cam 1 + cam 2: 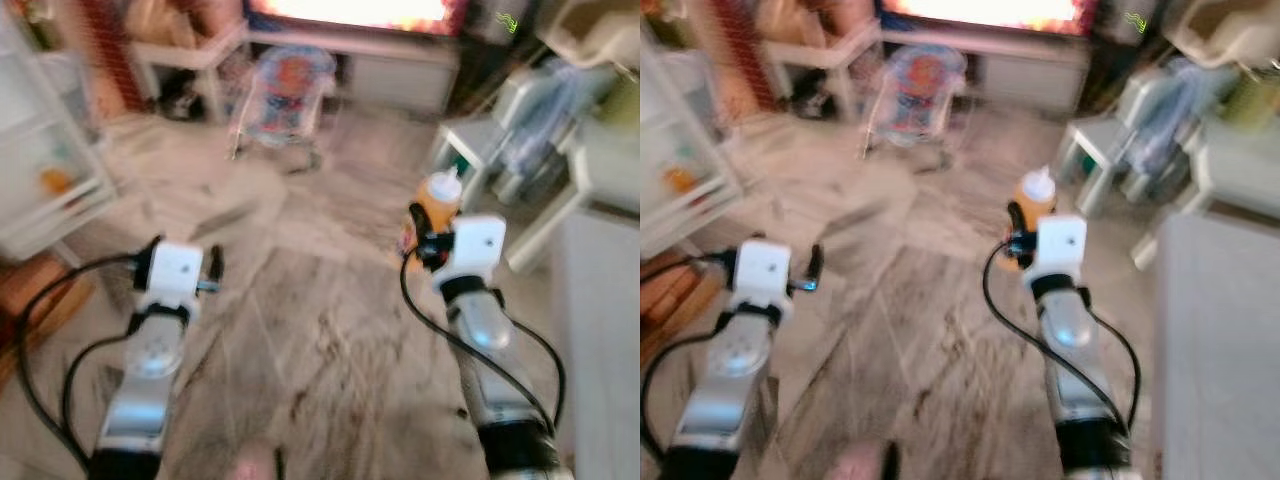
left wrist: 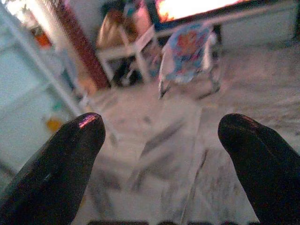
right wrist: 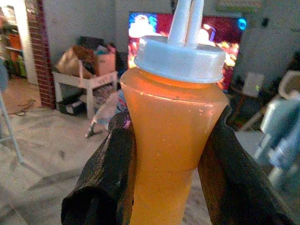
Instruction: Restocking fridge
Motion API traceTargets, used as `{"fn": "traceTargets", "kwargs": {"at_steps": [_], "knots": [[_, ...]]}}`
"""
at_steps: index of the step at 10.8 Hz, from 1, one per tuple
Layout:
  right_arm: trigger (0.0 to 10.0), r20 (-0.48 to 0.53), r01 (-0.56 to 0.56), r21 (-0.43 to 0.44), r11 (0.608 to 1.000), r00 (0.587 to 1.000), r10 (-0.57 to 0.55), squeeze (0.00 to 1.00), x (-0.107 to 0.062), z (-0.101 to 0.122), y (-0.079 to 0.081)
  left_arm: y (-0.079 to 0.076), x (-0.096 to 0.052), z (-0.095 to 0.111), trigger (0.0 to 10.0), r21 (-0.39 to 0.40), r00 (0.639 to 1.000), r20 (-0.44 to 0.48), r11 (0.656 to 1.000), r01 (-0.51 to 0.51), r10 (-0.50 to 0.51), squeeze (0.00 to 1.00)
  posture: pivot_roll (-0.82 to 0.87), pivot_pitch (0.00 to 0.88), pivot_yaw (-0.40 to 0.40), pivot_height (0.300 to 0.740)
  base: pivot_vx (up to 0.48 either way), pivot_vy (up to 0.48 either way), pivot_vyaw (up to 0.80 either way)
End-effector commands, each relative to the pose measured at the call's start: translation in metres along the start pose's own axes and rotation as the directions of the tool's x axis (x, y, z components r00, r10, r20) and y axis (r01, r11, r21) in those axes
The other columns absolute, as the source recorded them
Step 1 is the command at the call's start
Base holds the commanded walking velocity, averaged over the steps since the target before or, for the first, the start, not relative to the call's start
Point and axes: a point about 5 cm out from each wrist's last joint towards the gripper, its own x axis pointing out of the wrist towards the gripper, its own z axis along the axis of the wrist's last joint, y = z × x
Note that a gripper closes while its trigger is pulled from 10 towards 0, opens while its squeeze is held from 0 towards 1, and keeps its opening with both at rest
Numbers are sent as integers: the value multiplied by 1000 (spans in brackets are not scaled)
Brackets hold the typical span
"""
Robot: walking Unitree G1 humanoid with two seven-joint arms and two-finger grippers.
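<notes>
- Firmly, the right gripper (image 3: 164, 187) has its two black fingers (image 3: 105, 183) pressed against either side of an orange squeeze bottle (image 3: 173, 136), gripping it at the narrowed waist
- The bottle stands upright between them, its white cap (image 3: 180, 58) and nozzle pointing up; from the head camera it shows just ahead of the right wrist, held out over the floor (image 1: 300, 300)
- The left gripper (image 2: 161, 140) holds nothing — its fingertips (image 2: 75, 140) stand wide apart with bare floor between them
- Both silver arms reach forward with the right gripper a little higher, the left arm (image 1: 150, 360) on the left and the right arm (image 1: 490, 340) on the right, black cables looping off each
- Farther out, a colourful baby bouncer (image 1: 290, 90) sits on the floor before a low white unit under a bright screen (image 1: 350, 12)
- At the left edge stands an open white shelved compartment (image 1: 50, 170) with a small orange item on a shelf — too blurred to tell what it is
- To the right are pale small chairs (image 1: 500, 140) and a white surface (image 1: 600, 330); the head views are blurred
</notes>
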Motion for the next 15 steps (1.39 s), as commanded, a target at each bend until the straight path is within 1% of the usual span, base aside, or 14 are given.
{"fn": "traceTargets", "kwargs": {"at_steps": [1,2,3,5,6,8,11,13,15], "knots": [[10000,0,-28,10,1000,1000,28,0,1,0,4,0,0,5,10000,10,1000,8,1000,-20,20,0,261,126,-106,740,0,0,0],[10000,-17,-50,2,999,999,50,0,0,-4,4,-4,2,11,10000,23,999,24,999,-25,24,0,269,135,-133,740,0,0,0],[10000,-29,-95,-2,995,995,95,0,2,-6,8,-4,3,14,10000,8,998,21,999,-53,53,0,285,140,-162,740,0,0,0],[10000,-24,-137,6,991,990,137,0,11,-3,13,-6,-2,14,10000,7,997,11,997,-76,76,0,322,163,-219,740,0,0,0],[10000,-28,-198,3,980,980,198,0,16,-2,19,-7,-8,16,10000,8,994,7,994,-112,112,0,344,184,-254,740,0,0,0],[10000,-37,-241,1,970,970,241,0,20,-3,21,-11,-22,12,10000,9,990,-17,991,-137,137,0,359,202,-288,740,0,0,0],[10000,-32,-251,2,968,968,250,0,23,-2,22,-13,-22,16,10000,18,991,-11,991,-130,130,0,359,196,-281,740,0,0,0],[10000,-25,-238,-13,971,971,238,0,20,-3,21,-15,-20,17,10000,11,994,-7,994,-113,113,0,337,177,-251,740,0,0,0],[10000,0,-186,-38,982,983,186,0,21,3,12,-17,-14,18,10000,-45,998,1,997,-61,61,0,269,145,-191,740,0,0,800]]}}
